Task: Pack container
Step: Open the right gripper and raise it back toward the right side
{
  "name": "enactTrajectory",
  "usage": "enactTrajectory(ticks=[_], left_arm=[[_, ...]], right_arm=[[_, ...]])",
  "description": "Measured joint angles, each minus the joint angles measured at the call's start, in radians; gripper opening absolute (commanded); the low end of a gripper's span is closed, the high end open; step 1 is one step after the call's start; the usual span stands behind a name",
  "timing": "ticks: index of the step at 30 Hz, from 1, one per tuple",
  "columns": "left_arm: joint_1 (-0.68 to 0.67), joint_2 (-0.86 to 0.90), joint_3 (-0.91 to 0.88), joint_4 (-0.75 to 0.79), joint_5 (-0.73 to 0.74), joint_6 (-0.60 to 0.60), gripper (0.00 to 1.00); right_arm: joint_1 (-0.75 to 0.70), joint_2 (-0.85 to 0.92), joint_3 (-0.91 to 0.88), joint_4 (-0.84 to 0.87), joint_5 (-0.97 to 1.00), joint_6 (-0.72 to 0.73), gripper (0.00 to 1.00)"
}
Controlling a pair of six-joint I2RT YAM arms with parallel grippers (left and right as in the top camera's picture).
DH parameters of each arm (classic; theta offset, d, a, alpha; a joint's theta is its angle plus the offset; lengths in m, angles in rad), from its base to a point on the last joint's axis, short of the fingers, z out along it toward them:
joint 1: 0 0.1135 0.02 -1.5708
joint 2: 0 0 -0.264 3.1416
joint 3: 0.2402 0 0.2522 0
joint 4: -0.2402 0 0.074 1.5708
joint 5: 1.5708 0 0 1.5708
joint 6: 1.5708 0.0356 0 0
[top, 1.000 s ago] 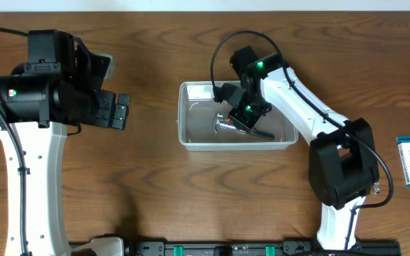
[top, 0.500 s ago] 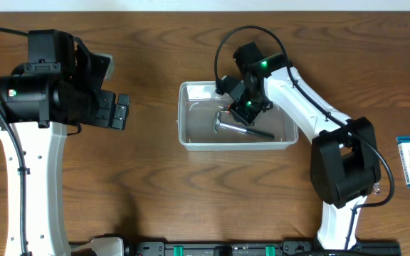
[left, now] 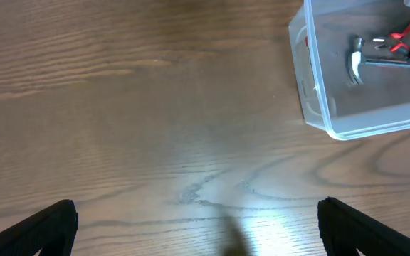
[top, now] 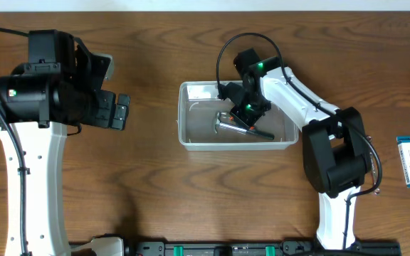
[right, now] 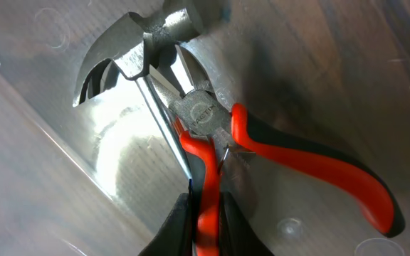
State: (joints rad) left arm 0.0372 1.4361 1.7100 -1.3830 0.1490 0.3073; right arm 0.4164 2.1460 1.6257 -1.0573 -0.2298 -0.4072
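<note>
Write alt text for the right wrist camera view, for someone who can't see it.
The right gripper pinches one red handle of steel pliers with red-and-black grips, seen close up. Their jaws overlap the head of a silver metal claw hammer, both inside a clear plastic rectangular container.

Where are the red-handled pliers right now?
Overhead, the pliers are inside the central container, nose crossing the hammer, one red handle clamped in the right pincer.
</note>
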Motion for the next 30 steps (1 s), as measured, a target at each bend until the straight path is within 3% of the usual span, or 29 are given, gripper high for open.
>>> enactTrajectory(ticks=[11,18,23,25,30], left_arm=[[0.000,0.000,0.000,0.000,0.000,0.000,0.98],[0.000,0.000,0.000,0.000,0.000,0.000,0.98],[0.000,0.000,0.000,-0.001,0.000,0.000,0.98],[0.000,0.000,0.000,-0.001,0.000,0.000,0.98],[0.000,0.000,0.000,-0.008,0.000,0.000,0.98]], right_arm=[[0.000,0.000,0.000,-0.012,-0.002,0.006,0.25],[0.000,0.000,0.082,-0.158,-0.002,0.011,0.33],[0.000,0.001,0.286,-0.263,-0.004,0.019,0.72],[0.000,0.000,0.362,-0.293,-0.003,0.015,0.99],[0.000,0.000,0.539,-0.395,-0.002,0.022,0.99]])
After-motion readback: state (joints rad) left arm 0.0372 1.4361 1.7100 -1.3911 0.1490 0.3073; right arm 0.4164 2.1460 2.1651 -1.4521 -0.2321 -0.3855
